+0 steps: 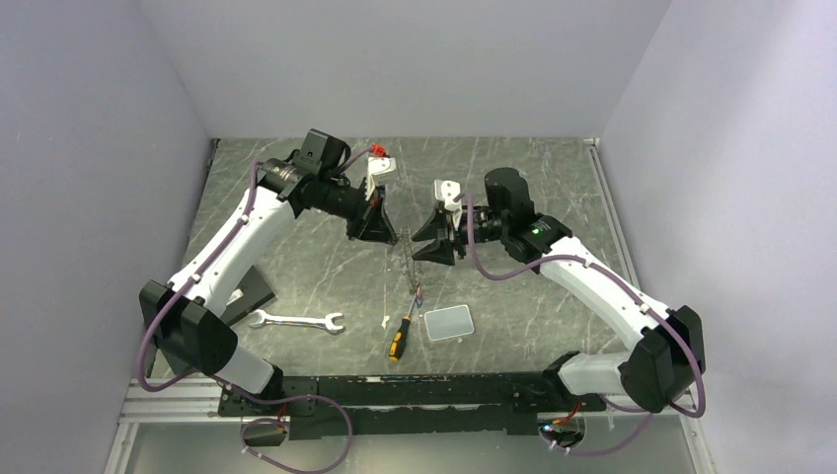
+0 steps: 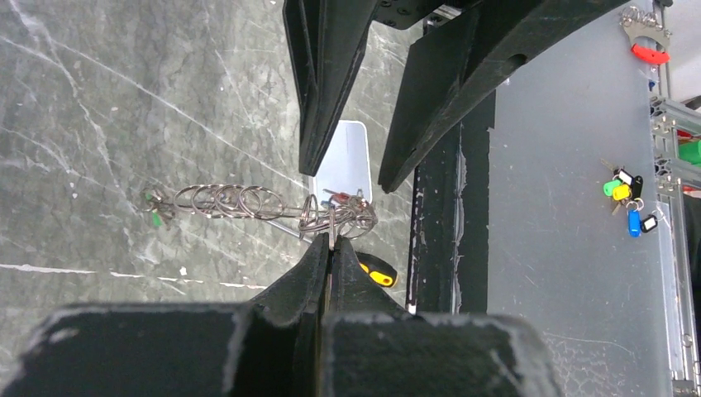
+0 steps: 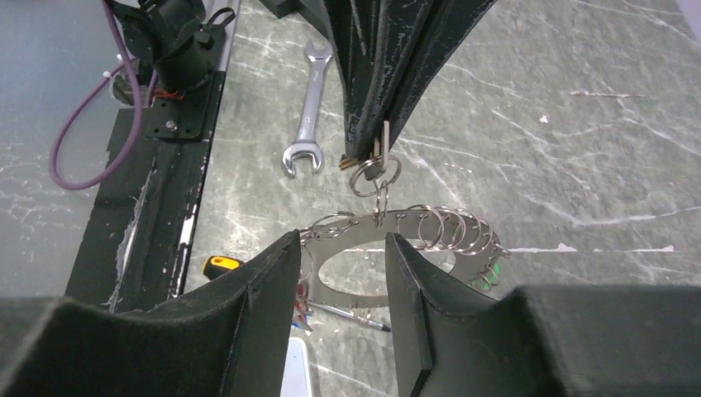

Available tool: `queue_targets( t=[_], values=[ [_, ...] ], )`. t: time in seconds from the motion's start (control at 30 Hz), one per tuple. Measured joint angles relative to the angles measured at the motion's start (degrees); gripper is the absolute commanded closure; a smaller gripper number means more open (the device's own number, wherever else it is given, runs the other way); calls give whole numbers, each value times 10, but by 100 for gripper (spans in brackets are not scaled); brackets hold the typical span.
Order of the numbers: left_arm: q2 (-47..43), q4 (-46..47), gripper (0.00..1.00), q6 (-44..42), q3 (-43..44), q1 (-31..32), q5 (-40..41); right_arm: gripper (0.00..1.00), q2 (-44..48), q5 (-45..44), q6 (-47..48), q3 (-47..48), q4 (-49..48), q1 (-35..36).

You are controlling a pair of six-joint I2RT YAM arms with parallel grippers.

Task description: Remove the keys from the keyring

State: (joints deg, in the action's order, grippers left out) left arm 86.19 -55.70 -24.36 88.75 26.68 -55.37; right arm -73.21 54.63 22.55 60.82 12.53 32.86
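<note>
The keyring [image 3: 364,232] is a flat greyish metal oval band carrying several small split rings. It hangs above the table between both grippers [image 1: 408,249]. Small keys with red and blue tags [image 3: 310,310] hang at one end and green tags [image 3: 488,277] at the other. My left gripper [image 2: 332,240] is shut on one silvery key [image 3: 384,141], whose small ring links to the band. It also shows in the top view [image 1: 383,233]. My right gripper [image 3: 339,241] is open, its fingertips just short of the band, with no grip on it that I can see.
On the table below lie a silver wrench [image 1: 296,321], a yellow-and-black screwdriver [image 1: 400,336] and a small grey box [image 1: 448,323]. A black block [image 1: 247,296] sits by the left arm. Grey walls close in the sides and back. Another bunch of coloured tags [image 2: 628,198] lies outside the table.
</note>
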Motion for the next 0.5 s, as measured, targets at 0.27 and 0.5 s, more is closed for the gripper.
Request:
queue_targets(
  t=[0.27, 0.5],
  values=[
    [4, -8, 100, -2, 3, 2, -15, 58, -10, 0, 2, 0, -32, 2],
    [4, -12, 100, -2, 3, 2, -25, 60, -18, 8, -9, -4, -69, 7]
  ],
)
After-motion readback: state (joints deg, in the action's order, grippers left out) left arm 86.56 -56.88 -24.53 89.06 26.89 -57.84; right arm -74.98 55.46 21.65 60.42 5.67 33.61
